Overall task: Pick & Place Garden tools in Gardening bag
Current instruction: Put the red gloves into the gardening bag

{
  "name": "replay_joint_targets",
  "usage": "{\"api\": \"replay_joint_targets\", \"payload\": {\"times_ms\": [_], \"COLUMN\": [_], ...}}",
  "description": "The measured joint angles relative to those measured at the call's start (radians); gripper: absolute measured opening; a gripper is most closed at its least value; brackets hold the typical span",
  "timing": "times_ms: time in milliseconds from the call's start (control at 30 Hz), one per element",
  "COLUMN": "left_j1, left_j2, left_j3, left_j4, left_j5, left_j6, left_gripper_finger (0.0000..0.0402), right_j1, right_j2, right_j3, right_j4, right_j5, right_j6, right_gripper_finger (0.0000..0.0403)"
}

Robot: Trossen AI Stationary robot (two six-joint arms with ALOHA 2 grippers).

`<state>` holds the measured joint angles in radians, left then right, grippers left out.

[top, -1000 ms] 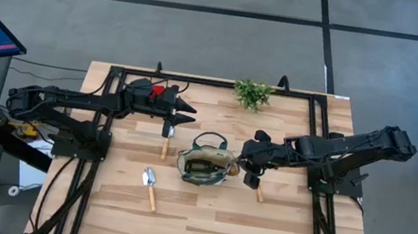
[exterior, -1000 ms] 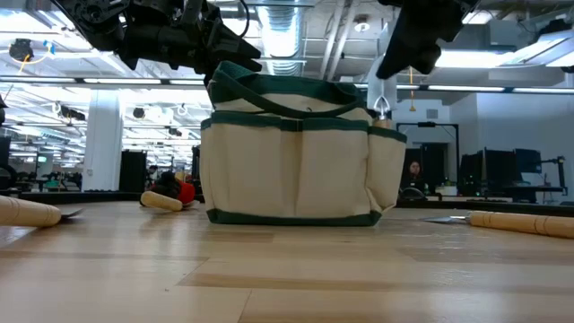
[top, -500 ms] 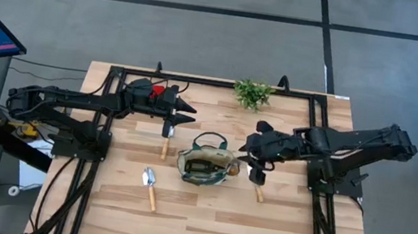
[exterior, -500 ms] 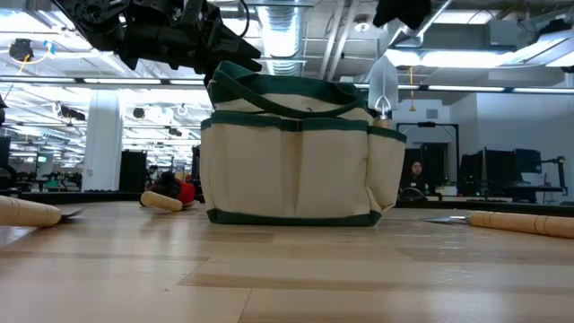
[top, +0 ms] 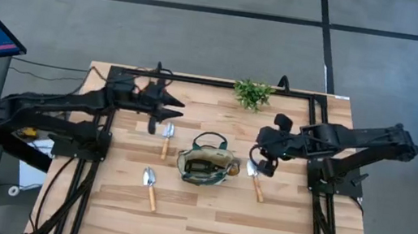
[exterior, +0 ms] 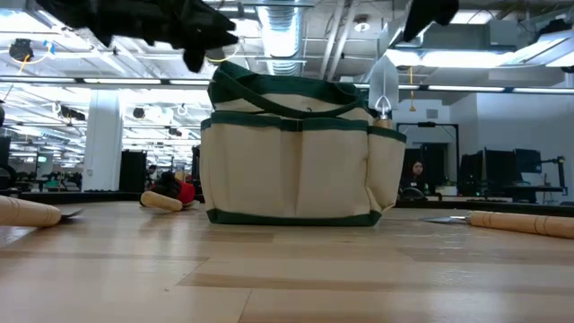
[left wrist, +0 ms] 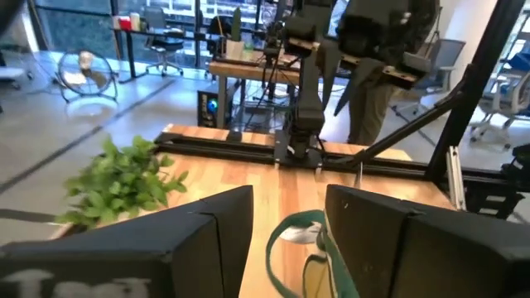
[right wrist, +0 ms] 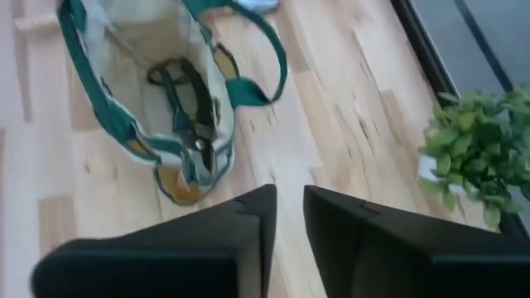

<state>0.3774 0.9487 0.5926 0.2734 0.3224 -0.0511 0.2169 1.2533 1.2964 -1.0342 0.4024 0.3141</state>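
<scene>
Hovering beside gardening bag [top: 204, 166], right claw [top: 261, 166], empty.

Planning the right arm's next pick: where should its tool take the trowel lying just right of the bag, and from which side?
Grip the trowel on its wooden handle, coming straight down from above. It lies flat on the table, blade nearest the gardening bag, handle pointing away from it. The handle's sides look clear, so the tool's fingers can probably straddle it crosswise.
</scene>
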Motion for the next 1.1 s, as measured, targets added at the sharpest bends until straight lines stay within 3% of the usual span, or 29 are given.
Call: {"api": "replay_joint_targets", "payload": {"times_ms": [200,333,533,600,733,900,1100], "left_j1": [0.006,0.009,0.051,0.064,0.076,0.075,0.060], "left_j2": [-0.172,-0.229,-0.235,-0.211,-0.153,-0.061,0.029], "left_j3": [0.000,0.001,0.001,0.001,0.001,0.000,0.000], "left_j4": [-0.180,-0.259,-0.438,-0.455,-0.453,-0.560,-0.687], "left_j5": [-0.007,-0.050,-0.474,-0.550,-0.560,-0.560,-0.561], "left_j6": [0.031,0.053,0.041,-0.002,-0.036,-0.021,0.235], "left_gripper_finger": [0.0103,0.0068,0.0009,0.0004,0.0019,0.0072,0.0132], "right_j1": [0.009,0.022,0.039,0.043,0.045,0.045,0.045], "right_j2": [-0.045,-0.089,-0.135,-0.139,-0.135,-0.123,-0.122], "right_j3": [-0.010,-0.011,-0.011,-0.011,-0.011,-0.011,-0.011], "right_j4": [0.023,0.044,0.063,0.065,0.064,0.054,0.038], "right_j5": [0.072,0.131,0.214,0.230,0.228,0.226,0.221], "right_j6": [-0.005,-0.030,-0.052,-0.058,-0.079,-0.088,-0.088], "right_gripper_finger": [0.0010,0.0006,0.0006,0.0002,0.0003,0.0001,0.0001]}}
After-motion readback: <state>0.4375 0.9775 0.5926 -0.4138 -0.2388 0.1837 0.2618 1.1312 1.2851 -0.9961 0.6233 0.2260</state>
